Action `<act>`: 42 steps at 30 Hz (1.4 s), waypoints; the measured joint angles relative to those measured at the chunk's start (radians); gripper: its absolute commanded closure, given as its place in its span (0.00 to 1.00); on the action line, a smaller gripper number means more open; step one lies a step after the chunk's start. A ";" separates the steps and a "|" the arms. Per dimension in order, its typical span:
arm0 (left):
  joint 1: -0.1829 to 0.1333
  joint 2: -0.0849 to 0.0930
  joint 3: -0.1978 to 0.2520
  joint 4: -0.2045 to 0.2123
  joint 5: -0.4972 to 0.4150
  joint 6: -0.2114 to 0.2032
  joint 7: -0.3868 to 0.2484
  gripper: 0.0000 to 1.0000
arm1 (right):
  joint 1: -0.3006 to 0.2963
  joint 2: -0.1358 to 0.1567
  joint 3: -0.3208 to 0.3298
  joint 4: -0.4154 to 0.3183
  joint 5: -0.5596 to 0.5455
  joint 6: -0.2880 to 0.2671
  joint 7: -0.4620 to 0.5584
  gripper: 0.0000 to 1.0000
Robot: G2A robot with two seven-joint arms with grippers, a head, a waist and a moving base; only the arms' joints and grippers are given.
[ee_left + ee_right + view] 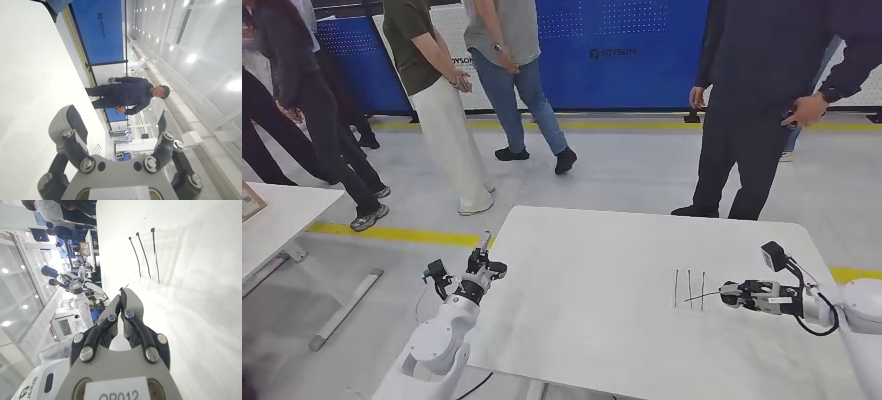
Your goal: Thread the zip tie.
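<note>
Three black zip ties (144,255) lie side by side in a clear holder (166,256) on the white table (582,300), right of centre; from above they are the thin lines (689,288). My right gripper (121,292) is just beside the holder, shut on another zip tie (702,296). That tie's thin tail pokes out of the fingertips toward the holder. My left gripper (119,121) is open and empty at the table's left edge (482,262). From it the zip ties (96,148) look small and far off.
The tabletop is bare white between the two arms. Another table (272,215) stands off to the left. Several people stand on the floor beyond the far edge, away from the table.
</note>
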 measured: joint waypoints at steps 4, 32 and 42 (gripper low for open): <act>0.000 0.000 0.000 0.000 0.000 0.000 0.000 0.00 | -0.004 -0.001 0.000 -0.004 0.004 -0.003 -0.005 1.00; 0.000 0.000 0.000 0.000 0.000 0.000 0.000 0.00 | -0.179 0.004 0.071 -0.218 0.314 -0.138 -0.012 1.00; 0.000 0.000 0.000 0.000 0.000 0.000 0.000 0.00 | -0.240 -0.010 0.049 -0.279 0.439 -0.192 -0.098 1.00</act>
